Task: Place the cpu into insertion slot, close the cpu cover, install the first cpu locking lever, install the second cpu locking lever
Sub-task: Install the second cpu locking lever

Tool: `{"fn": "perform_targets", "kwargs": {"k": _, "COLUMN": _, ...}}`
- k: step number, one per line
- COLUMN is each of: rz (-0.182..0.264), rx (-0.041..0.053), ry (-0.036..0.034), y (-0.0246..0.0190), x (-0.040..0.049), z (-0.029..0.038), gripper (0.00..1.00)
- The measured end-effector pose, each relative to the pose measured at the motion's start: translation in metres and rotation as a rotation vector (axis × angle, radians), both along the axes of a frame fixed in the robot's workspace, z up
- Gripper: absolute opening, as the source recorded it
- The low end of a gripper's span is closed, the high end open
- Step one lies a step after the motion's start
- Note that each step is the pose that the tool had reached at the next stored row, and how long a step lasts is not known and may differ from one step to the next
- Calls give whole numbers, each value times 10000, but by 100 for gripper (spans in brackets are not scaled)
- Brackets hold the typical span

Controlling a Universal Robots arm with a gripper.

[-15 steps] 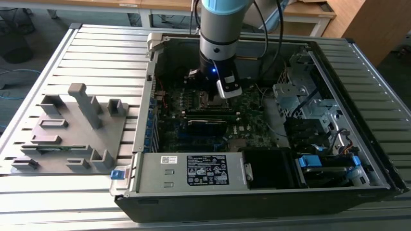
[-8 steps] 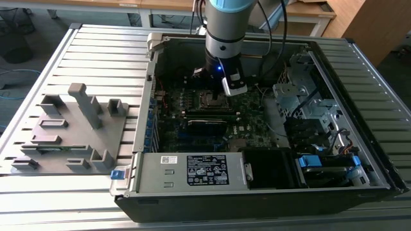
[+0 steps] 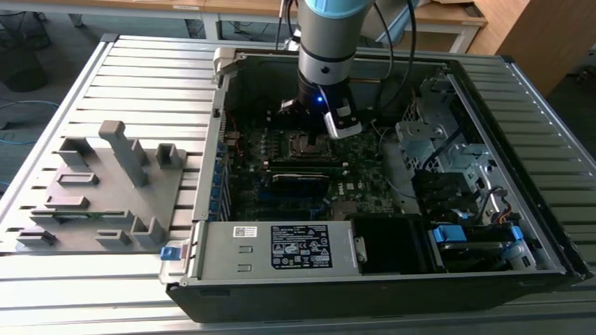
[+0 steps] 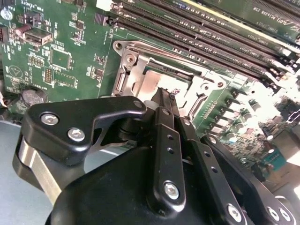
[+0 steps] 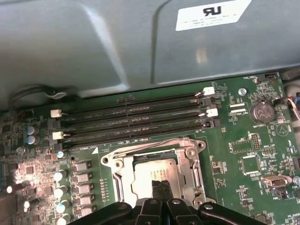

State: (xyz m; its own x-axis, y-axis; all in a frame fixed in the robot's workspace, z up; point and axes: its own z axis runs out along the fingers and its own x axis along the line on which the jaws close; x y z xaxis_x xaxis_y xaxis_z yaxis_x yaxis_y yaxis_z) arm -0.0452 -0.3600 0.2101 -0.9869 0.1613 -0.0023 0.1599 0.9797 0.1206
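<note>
Gripper (image 5: 161,183): jaws clenched together, empty, tips over chip (image 5: 154,176) seated in socket (image 5: 123,185), cover (image 5: 152,143) apparently down.

The gripper (image 5: 161,186), fingers pressed together, sits over the cpu (image 5: 154,176), which lies in the insertion slot (image 5: 123,185) with the cpu cover (image 5: 190,161) framing it. Long black memory slots (image 5: 136,119) run just beside, beneath a grey metal housing (image 5: 93,42).

The cpu (image 5: 154,176) is pale silver inside its shiny silver cpu cover (image 5: 187,154). The board (image 5: 248,140) is green. The claw (image 5: 160,187) is black. The surface (image 3: 112,77) is grey with stripes.
</note>
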Motion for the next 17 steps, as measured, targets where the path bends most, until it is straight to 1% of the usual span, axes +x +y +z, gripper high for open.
{"fn": "perform_targets", "kwargs": {"k": 3, "rz": 217, "rx": 1, "ry": -1, "y": 0, "x": 0, "z": 0, "gripper": 10}}
{"fn": "perform_targets", "kwargs": {"k": 6, "rz": 349, "rx": 7, "ry": 3, "y": 0, "x": 0, "z": 15, "gripper": 10}}
{"fn": "perform_targets", "kwargs": {"k": 10, "rz": 375, "rx": 8, "ry": 6, "y": 0, "x": 0, "z": 53, "gripper": 10}}
{"fn": "perform_targets", "kwargs": {"k": 17, "rz": 375, "rx": 8, "ry": 5, "y": 0, "x": 0, "z": 57, "gripper": 10}}
